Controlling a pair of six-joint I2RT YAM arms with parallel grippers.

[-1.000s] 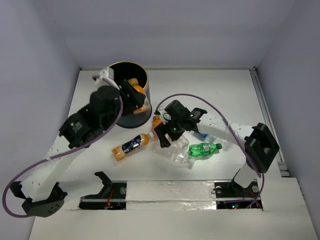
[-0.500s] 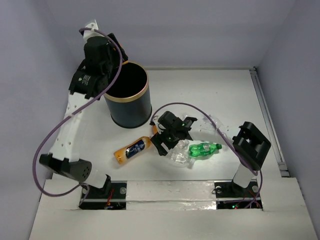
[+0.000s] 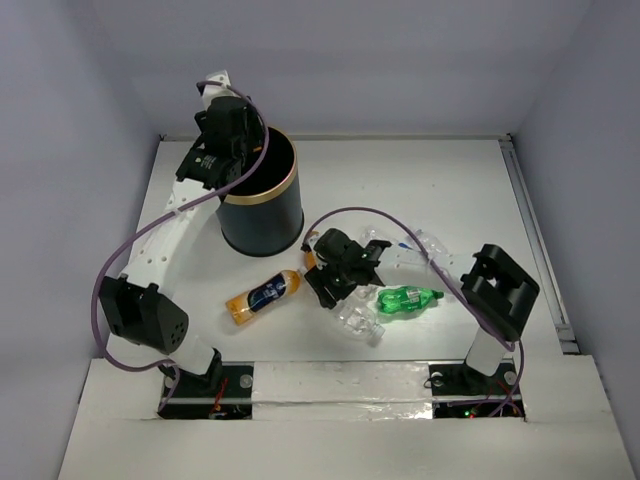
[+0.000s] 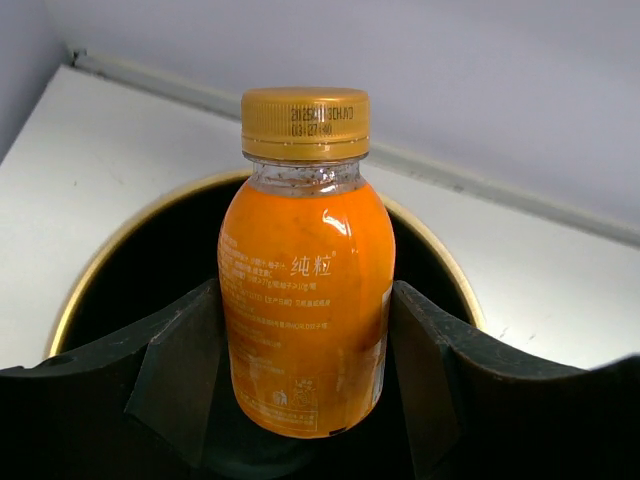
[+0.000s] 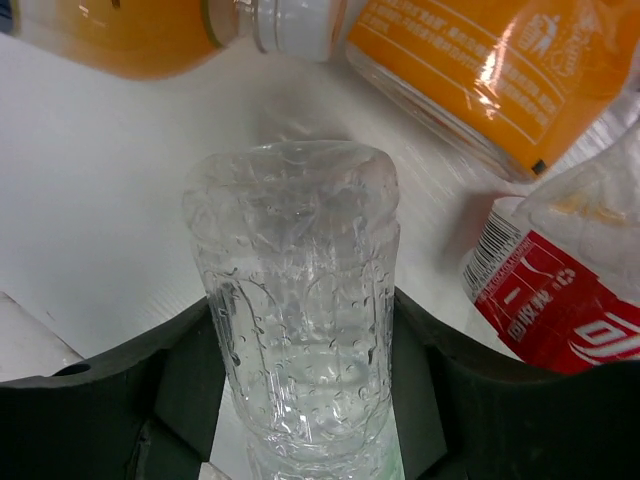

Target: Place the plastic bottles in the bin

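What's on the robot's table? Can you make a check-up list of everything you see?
Surface: white table, no spills seen.
Job's things: black bin upright at the back left. A gold-capped orange bottle is held over its opening. A lying orange bottle, a green bottle, some clear bottles and a red-labelled bottle lie on the table.
Clutter: nothing seen.
Grippers: left gripper shut on the gold-capped orange bottle. Right gripper closed against a clear bottle lying on the table.
Cables: a purple cable loops along each arm.
Surroundings: plain pale walls on three sides.
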